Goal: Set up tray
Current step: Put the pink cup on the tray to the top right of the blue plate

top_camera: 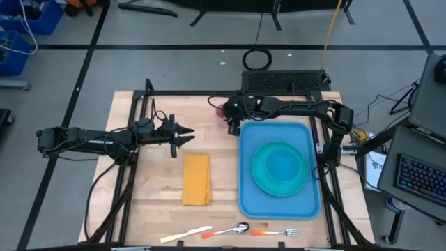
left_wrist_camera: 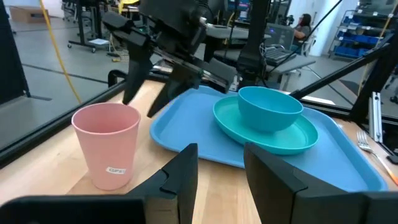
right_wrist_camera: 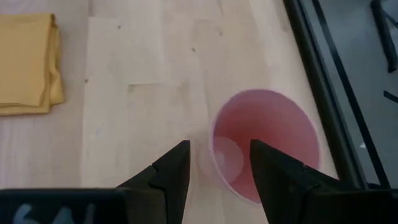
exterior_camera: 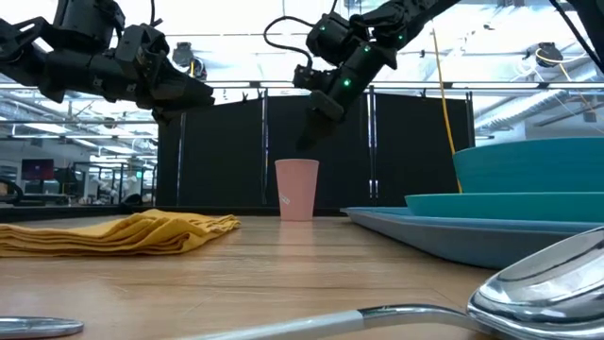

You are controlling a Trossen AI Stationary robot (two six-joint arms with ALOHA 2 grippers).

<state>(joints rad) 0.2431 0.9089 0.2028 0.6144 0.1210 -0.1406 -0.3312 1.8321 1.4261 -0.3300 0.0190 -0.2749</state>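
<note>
Spoon [exterior_camera: 543,283] closest to the low camera, fork [top_camera: 279,232] and knife [top_camera: 187,234] alongside at table edge. Right gripper [right_wrist_camera: 219,163] above pink cup [right_wrist_camera: 264,144], fingers apart, near rim directly below the gap, not touching. Tray [top_camera: 279,202] beside that cup, carrying plate [top_camera: 261,180] and bowl [top_camera: 282,164]. Left gripper [left_wrist_camera: 221,163] aimed at tray, fingers apart, holding nothing. Napkin [top_camera: 196,178] on wood, on cutlery side of left fingertips.
</note>
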